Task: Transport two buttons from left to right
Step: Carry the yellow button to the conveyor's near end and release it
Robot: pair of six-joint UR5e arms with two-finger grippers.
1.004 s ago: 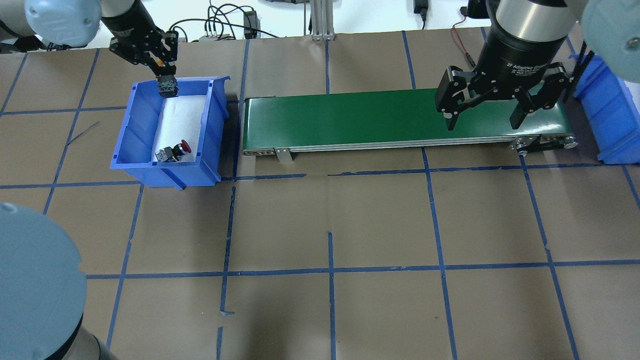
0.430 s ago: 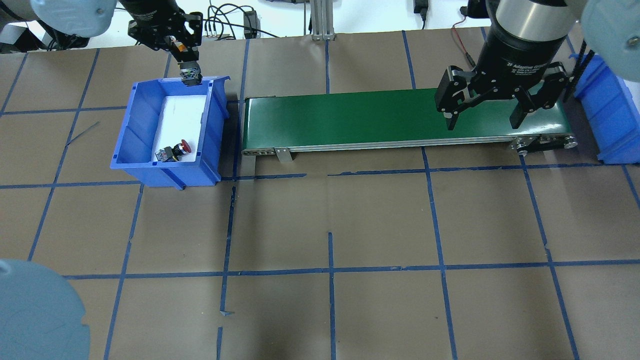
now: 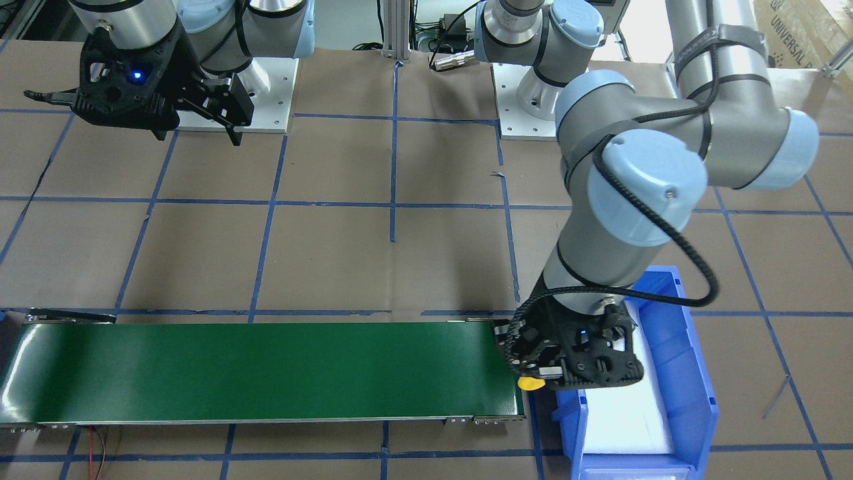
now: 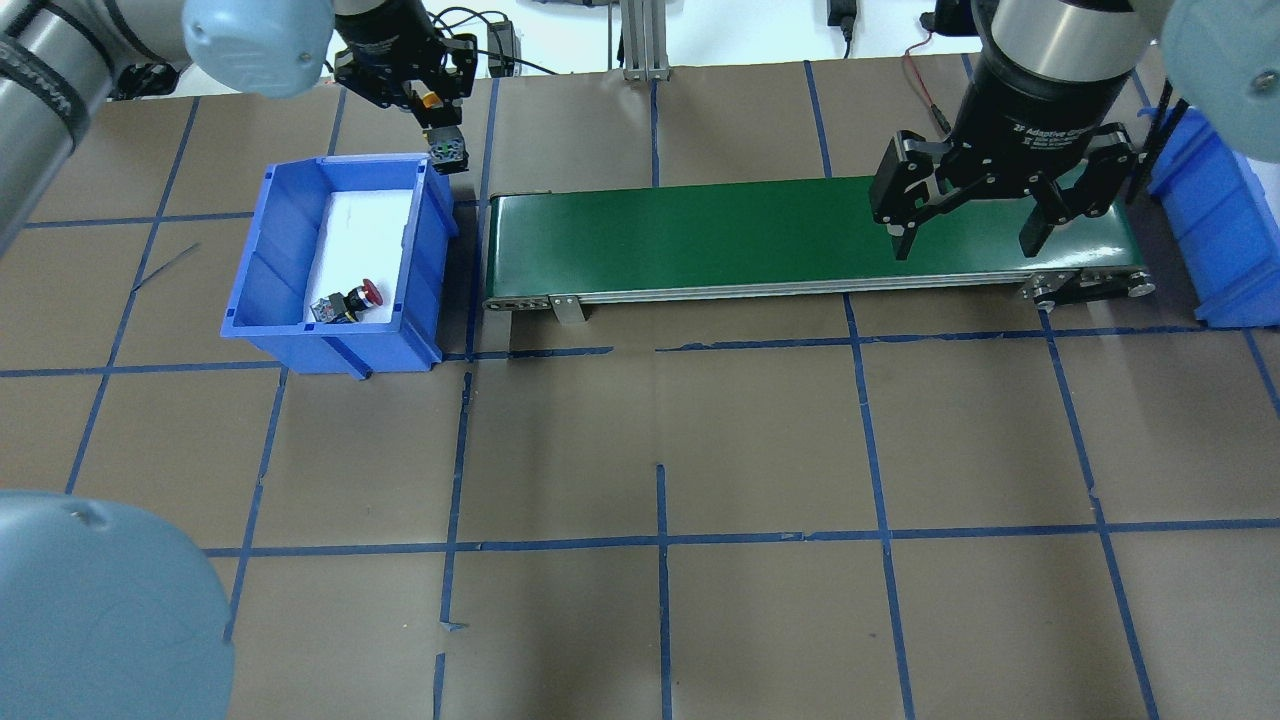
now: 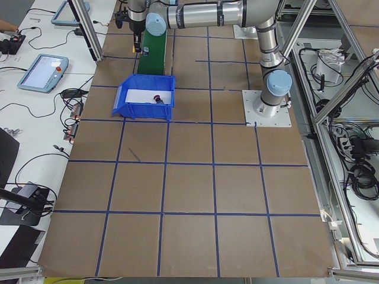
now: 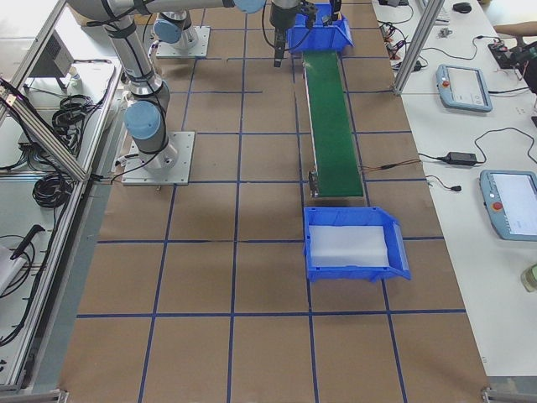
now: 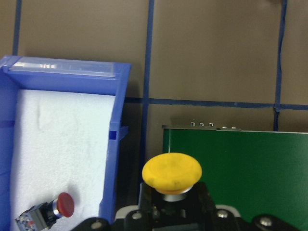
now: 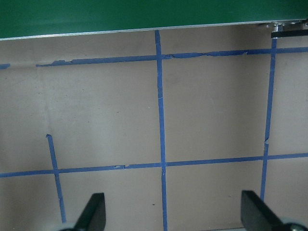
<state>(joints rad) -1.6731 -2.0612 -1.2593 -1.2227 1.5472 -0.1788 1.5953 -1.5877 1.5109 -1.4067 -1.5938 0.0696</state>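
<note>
My left gripper (image 4: 442,138) is shut on the yellow-capped button (image 4: 448,156) and holds it in the air over the far right corner of the left blue bin (image 4: 250,270), next to the left end of the green conveyor belt (image 4: 700,235). Its yellow cap shows in the left wrist view (image 7: 172,172) and in the front view (image 3: 531,384). The red-capped button (image 4: 352,300) lies on white foam at the bin's near end and also shows in the left wrist view (image 7: 60,206). My right gripper (image 4: 970,238) is open and empty above the bare table on the near side of the belt.
A second blue bin (image 4: 1215,230) with white foam stands just past the belt's right end. The brown table (image 4: 660,440) carries a blue tape grid. Cables lie beyond the far edge.
My left gripper has carried the yellow button to the right, from over the bin's far end to its far right corner near the belt. The right arm has not moved.
</note>
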